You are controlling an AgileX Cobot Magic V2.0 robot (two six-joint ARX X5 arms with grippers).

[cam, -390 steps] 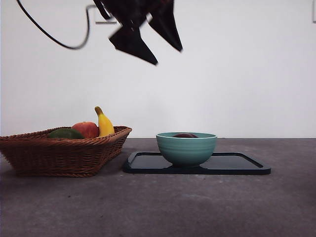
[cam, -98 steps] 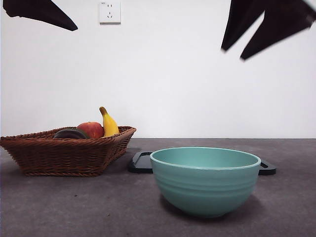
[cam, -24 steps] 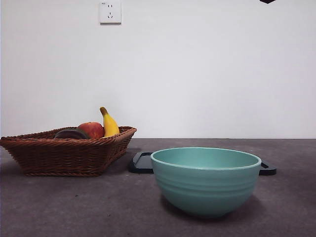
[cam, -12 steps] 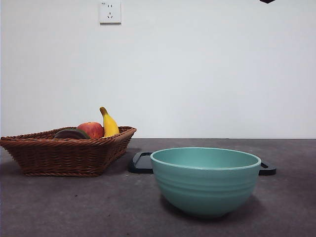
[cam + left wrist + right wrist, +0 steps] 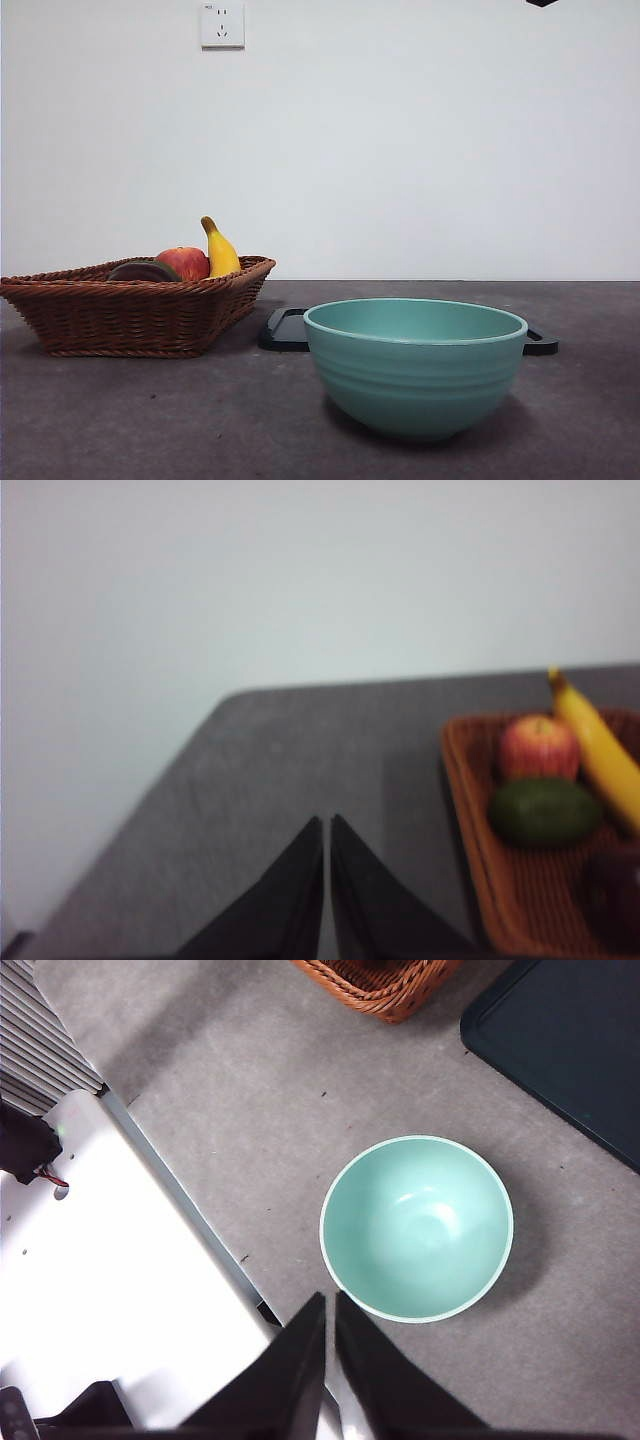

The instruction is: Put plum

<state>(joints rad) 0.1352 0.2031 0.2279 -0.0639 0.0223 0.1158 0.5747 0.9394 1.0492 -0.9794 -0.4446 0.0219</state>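
The plum (image 5: 615, 882), dark maroon, lies in the wicker basket (image 5: 470, 810) beside a green fruit (image 5: 545, 810), a red apple (image 5: 540, 747) and a banana (image 5: 600, 765). In the front view its dark top (image 5: 143, 271) shows over the basket rim (image 5: 130, 300). My left gripper (image 5: 325, 825) is shut and empty, held high above the table beside the basket. My right gripper (image 5: 328, 1305) is shut and empty, high above the empty teal bowl (image 5: 417, 1228).
The teal bowl (image 5: 415, 365) stands on the table in front of a black tray (image 5: 285, 330). The tray also shows in the right wrist view (image 5: 570, 1040), next to the basket's corner (image 5: 385, 980). A white base (image 5: 120, 1290) borders the table. A black arm tip (image 5: 541, 2) shows top right.
Nothing on the table has moved in the last second. Since the oldest frame the plum has gone from the bowl into the basket, the bowl has come off the tray, and my left arm has drawn back.
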